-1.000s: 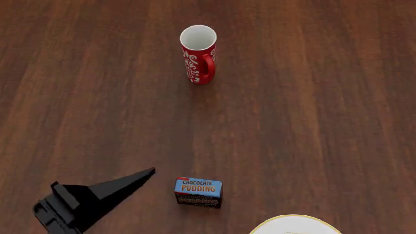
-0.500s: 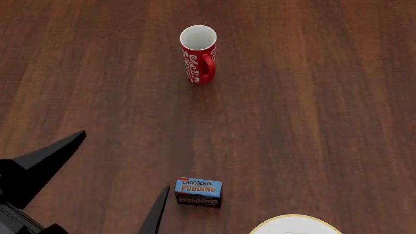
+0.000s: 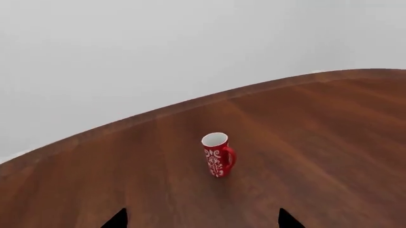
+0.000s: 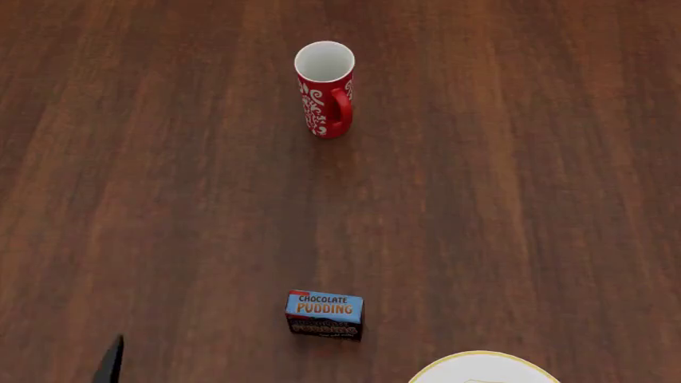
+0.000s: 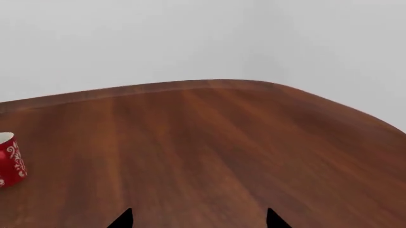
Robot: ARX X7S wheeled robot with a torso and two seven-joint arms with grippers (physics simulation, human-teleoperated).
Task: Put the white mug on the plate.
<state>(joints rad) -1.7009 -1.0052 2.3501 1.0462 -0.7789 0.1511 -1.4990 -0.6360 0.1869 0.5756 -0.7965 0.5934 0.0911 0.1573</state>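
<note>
The white mug is out of view in every frame. The plate [image 4: 484, 368], white with a thin gold rim, shows only as an arc at the bottom edge of the head view. My left gripper [image 3: 201, 221] is open and empty, its two black fingertips wide apart; one tip [image 4: 110, 363] shows at the bottom left of the head view. My right gripper [image 5: 197, 219] is open and empty, tips wide apart; it is not seen in the head view.
A red mug with white swirls [image 4: 324, 88] stands upright at the far middle of the dark wooden table [image 4: 511, 199]; it also shows in the left wrist view [image 3: 218, 155] and the right wrist view [image 5: 9, 159]. A chocolate pudding box [image 4: 324, 313] lies left of the plate.
My left gripper opened its fingers wide and drew back toward the bottom left of the head view, until only one fingertip shows. The objects have not moved.
</note>
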